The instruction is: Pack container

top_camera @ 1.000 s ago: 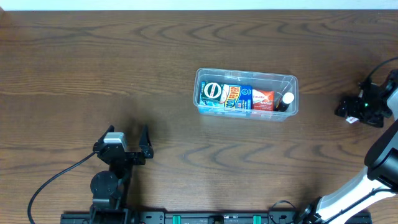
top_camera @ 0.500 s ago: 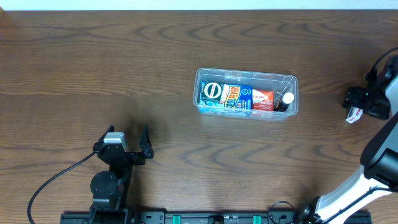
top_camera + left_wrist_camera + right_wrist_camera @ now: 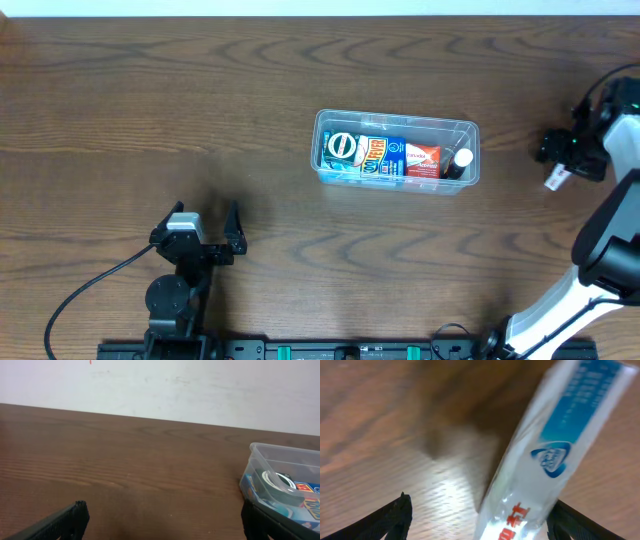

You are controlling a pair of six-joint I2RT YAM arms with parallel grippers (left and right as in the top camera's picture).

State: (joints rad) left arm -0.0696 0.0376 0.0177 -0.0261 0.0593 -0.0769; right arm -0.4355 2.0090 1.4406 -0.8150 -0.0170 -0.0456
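Container [image 3: 398,118] lies mid-table; left gripper [image 3: 205,212] open; right gripper [image 3: 479,510]: hold on blurred packet [image 3: 545,445] unclear.

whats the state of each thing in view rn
container: upright, no lid, holding a tape roll, boxes and a small bottle
left tool: open, empty, away from the container
right tool: jaws wide either side of a white packet, grip unclear
white packet: tilted between the right tool's jaws, blurred

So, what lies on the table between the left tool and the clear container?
Nothing: in the overhead view, only bare wooden table lies between the open left tool and the container. The left wrist view shows the same bare stretch.
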